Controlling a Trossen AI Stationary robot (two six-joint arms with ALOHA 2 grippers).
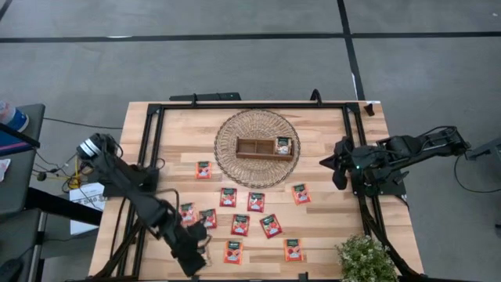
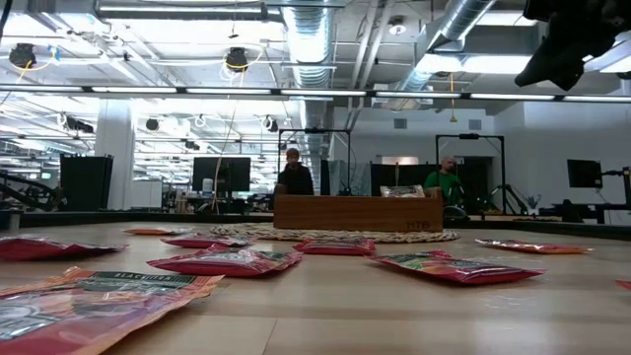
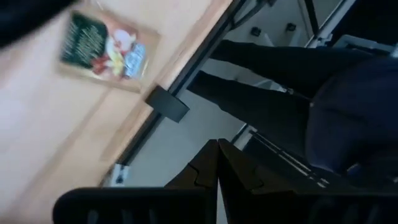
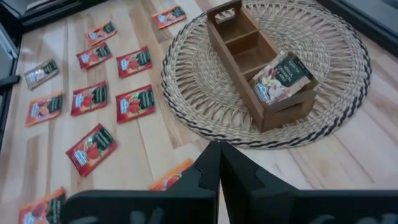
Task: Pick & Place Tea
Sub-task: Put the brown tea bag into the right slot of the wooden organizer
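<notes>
High view: tea sachets (image 1: pixel 256 202) beside tray (image 1: pixel 264 148)

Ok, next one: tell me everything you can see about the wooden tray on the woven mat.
The wooden tray is a long, narrow box of brown wood, split by dividers into three open compartments, with a raised end piece visible in the right wrist view. It sits flat on a round woven mat near the table's far middle. One end compartment, toward the right arm's side, holds a pale sachet leaning tilted, sticking above the rim. The other two compartments look empty. No gripper touches it.
</notes>
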